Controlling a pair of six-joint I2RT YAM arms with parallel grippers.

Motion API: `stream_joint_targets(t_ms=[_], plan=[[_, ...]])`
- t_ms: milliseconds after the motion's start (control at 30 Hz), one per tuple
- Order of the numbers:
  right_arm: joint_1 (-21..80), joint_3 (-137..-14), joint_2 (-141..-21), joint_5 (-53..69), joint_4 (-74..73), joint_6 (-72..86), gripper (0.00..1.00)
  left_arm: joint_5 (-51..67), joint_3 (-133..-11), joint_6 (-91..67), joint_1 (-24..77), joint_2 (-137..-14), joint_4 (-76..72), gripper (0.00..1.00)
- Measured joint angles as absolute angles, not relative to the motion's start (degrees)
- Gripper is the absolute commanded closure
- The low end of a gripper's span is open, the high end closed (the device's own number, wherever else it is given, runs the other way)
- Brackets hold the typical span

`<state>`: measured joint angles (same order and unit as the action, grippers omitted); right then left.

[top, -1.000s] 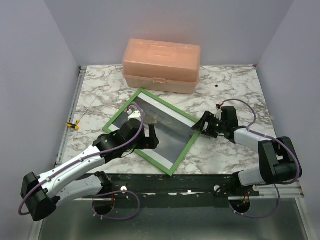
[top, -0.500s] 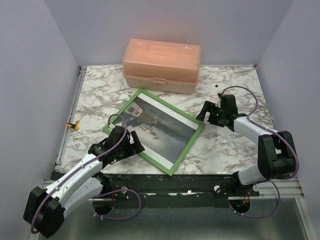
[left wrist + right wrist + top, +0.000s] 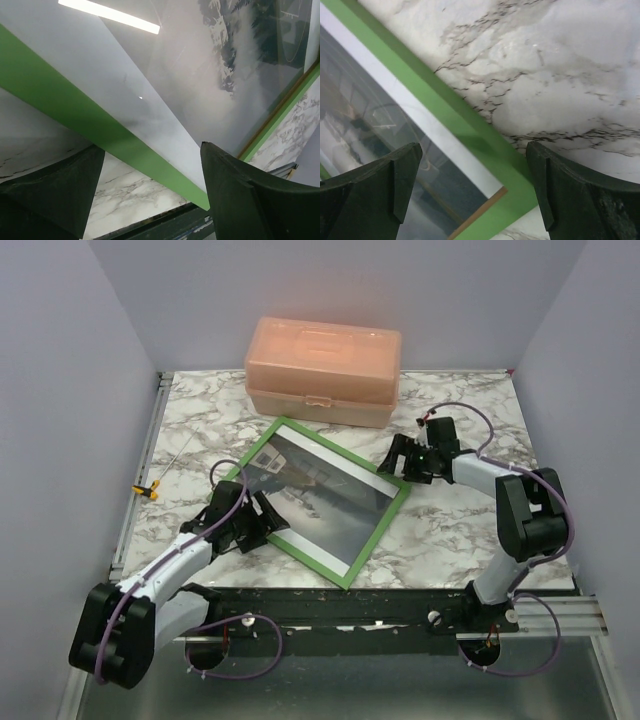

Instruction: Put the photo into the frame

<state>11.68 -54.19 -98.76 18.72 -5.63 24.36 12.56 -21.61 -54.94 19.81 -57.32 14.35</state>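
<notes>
Two grippers flank the thin green rectangular picture frame [image 3: 376, 537], which lies flat and skewed on the white marble-patterned table [image 3: 470, 530]. The large glossy grey landscape photo [image 3: 320, 502] lies within the frame's rails, its white border showing along the green. The left gripper [image 3: 258, 520] sits at the near-left rail with jaws closed on the frame. In its wrist view the green rail [image 3: 100, 135] runs across the gap between the dark fingers [image 3: 240, 200]. The right gripper [image 3: 400, 462] hangs just off the far-right rail, released and empty, with the rail [image 3: 470, 130] crossing under its gap.

By my judgement the print is in place or nearly so, and what remains is seating it and backing off. Whether every corner lies fully down I cannot tell. To do this well:

- Get both jaws wide and rise straight up, so that no fingertip catches a rail and drags the frame.
- If an edge needs pressing, touch the white border, not the glossy picture, which would smear or slide.
- Steady one rail while the other arm nudges, since the light frame will likely skate on the smooth table.

Counted: one frame, one photo, two grippers, one peach translucent plastic box [image 3: 323, 370] at the far side.
</notes>
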Motion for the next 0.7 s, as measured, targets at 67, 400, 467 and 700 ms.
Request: stream_joint_targets(t_ms=[67,400,467,700], plan=[[12.6,-53.5,-98.7,19.4,-4.7,24.6,0.06,14.0,-22.5,-54.9,19.7,-60.1,13.8,0.21],[12.1,-40.6,-90.6,19.3,6.3,27.9,0.06,16.4,-26.2,-52.6,19.1,-65.7,16.4,0.20],[11.9,-38.2,-88.8,19.3,7.7,29.0,0.06,16.5,-26.2,-52.3,19.1,-65.7,16.4,0.20],[11.2,-28.0,-79.2,18.7,10.8,34.3,0.05,16.8,-28.3,-51.0,19.1,-68.0,18.6,0.19]])
